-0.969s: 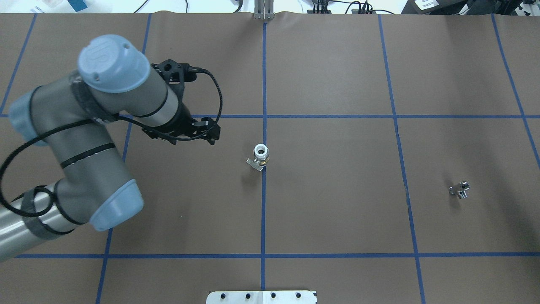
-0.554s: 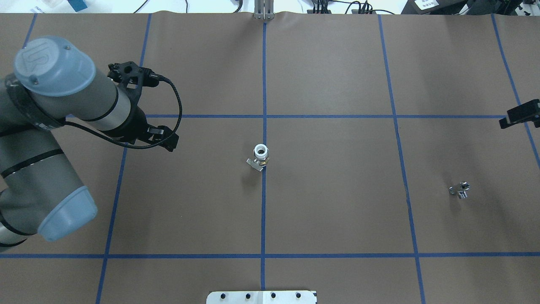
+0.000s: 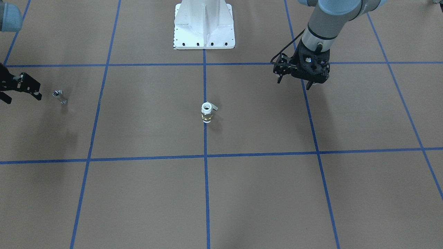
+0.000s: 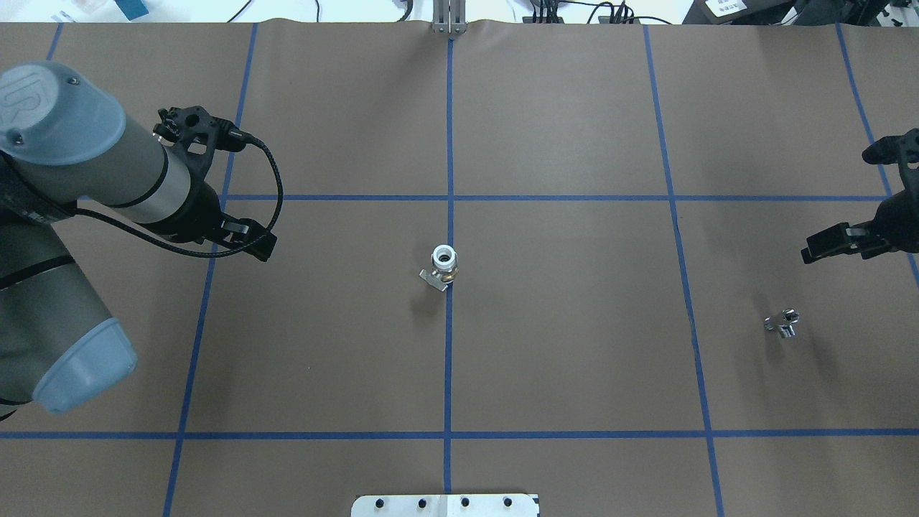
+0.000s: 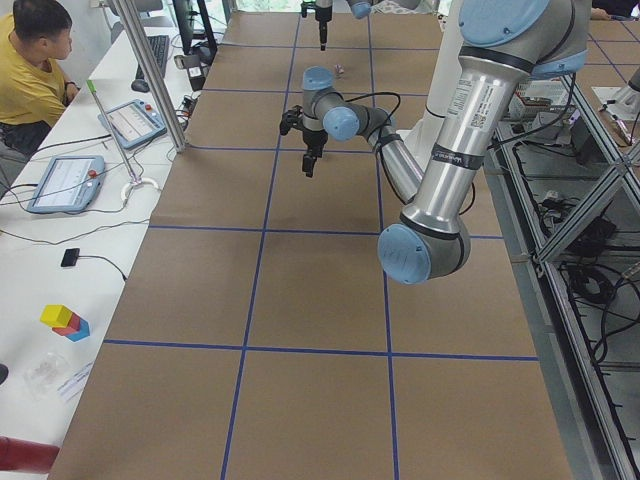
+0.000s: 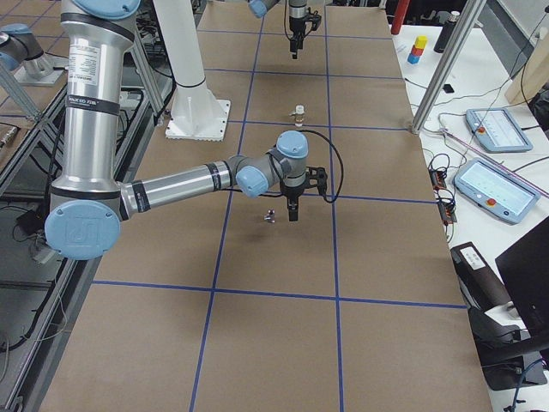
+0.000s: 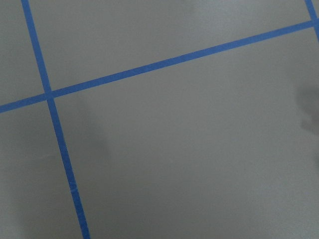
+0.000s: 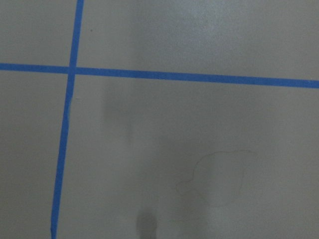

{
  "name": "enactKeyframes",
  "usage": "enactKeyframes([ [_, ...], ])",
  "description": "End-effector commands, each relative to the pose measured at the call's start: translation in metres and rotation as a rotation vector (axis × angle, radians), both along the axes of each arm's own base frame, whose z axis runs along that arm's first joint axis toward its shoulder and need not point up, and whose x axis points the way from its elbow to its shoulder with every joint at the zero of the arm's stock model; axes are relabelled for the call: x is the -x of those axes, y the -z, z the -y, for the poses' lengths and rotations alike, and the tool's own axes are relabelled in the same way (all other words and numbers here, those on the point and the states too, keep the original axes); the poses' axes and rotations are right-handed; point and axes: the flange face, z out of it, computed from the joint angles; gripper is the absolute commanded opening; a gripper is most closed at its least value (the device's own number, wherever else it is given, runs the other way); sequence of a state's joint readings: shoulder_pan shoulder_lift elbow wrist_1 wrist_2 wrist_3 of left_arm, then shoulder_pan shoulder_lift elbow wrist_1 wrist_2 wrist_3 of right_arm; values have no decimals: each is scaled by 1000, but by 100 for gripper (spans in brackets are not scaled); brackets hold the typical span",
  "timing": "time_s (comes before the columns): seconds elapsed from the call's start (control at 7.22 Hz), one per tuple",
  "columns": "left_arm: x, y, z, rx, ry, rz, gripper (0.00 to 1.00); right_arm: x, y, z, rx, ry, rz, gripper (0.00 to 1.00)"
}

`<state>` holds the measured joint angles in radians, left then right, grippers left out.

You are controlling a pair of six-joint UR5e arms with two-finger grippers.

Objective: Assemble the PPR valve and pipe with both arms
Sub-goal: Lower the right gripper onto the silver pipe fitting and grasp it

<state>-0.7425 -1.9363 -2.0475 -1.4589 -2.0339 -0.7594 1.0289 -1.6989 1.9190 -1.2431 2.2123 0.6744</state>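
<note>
The PPR valve stands upright on the centre blue line, white ends, brass band, grey tab; it also shows in the front view and the right view. The pipe, a small silver stub, lies at the right overhead, at the left in the front view. My left gripper hangs open and empty well left of the valve overhead, right of it in the front view. My right gripper is open and empty, beside the pipe and apart from it; overhead it sits up-right of the pipe.
Brown mat with a blue tape grid. The white robot base plate is at the robot's edge. Both wrist views show only bare mat and tape. An operator and tablets sit off the table's far side.
My left arm has pulled back to the left, away from the valve. My right gripper has come in from the right edge toward the pipe. Valve and pipe have not moved.
</note>
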Motion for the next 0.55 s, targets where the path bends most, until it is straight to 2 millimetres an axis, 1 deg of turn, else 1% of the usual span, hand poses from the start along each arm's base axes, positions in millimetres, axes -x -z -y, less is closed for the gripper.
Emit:
enactKeyframes([
  [0.0,0,2,0,-2,1,-3,99,22,-2,-18,44,-42,30,99],
  [0.28,0,2,0,-2,1,-4,99,44,-8,-28,47,-72,-19,99],
  [0.42,0,2,0,-2,1,-4,99,51,-9,-32,45,-59,-23,99],
])
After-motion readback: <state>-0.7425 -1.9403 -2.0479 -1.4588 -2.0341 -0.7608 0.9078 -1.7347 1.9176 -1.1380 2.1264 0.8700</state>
